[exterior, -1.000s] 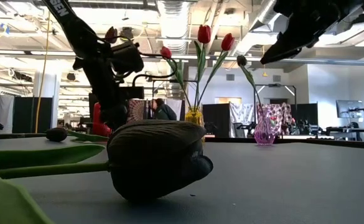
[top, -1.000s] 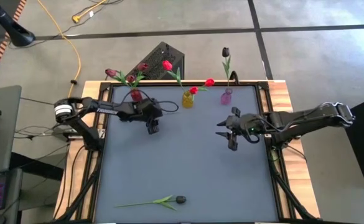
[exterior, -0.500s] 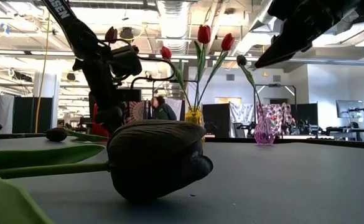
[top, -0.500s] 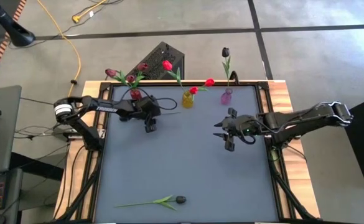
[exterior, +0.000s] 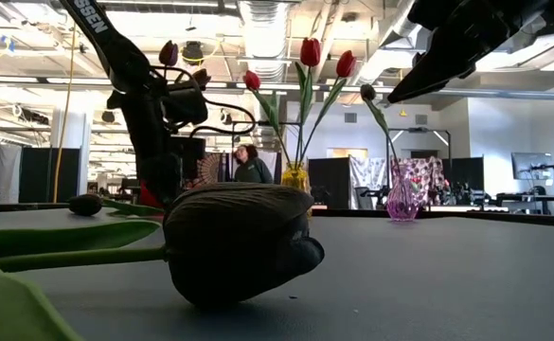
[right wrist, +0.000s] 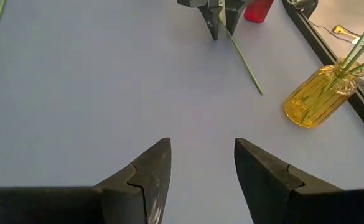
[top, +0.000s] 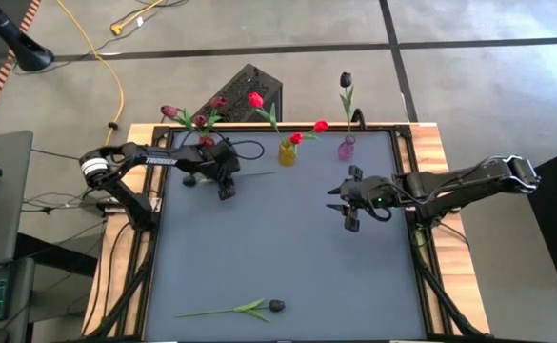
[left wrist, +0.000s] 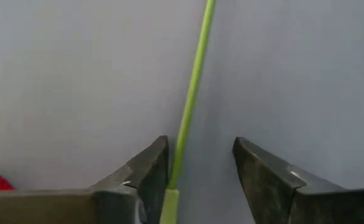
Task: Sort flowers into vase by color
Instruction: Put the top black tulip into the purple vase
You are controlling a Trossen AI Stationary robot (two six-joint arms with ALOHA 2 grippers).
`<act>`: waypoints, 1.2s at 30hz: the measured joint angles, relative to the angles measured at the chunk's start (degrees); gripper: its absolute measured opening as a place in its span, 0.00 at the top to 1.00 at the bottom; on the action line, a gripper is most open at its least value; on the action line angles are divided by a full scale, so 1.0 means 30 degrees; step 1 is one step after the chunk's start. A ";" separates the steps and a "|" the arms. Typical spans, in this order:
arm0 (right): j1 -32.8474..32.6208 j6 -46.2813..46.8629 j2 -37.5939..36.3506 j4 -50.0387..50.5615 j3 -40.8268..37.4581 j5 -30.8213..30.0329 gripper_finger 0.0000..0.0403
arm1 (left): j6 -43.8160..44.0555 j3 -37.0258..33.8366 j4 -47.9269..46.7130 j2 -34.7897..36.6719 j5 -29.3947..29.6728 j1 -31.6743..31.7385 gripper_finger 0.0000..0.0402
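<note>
- Tulips sit sorted in three vases along the far edge of the grey table: maroon heads in the red vase, bright red ones in the yellow vase, and a single black one in the pink vase.
- One black tulip lies flat on the near part of the table, well apart from the vases, its stem pointing toward the left side.
- Left gripper is just beside the red vase, low over the table; its jaws stand apart with a thin green stem between them, lying close against one finger. They do not pinch it yet.
- That stem runs along the table toward the yellow vase.
- Right gripper hovers over the table's right middle, near the pink vase, jaws apart and holding nothing.
</note>
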State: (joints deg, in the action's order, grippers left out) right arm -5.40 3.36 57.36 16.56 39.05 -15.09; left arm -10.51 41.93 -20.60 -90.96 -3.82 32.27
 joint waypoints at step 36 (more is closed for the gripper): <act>-0.2957 -1.0655 0.4323 -0.4089 0.0074 0.0058 0.50 | 1.3823 0.2135 0.9211 -0.0073 -0.3259 -0.8054 1.00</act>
State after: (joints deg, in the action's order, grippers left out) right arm -14.27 -28.60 70.33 4.29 39.27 -14.92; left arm 30.96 48.34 7.03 -91.18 -13.60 8.11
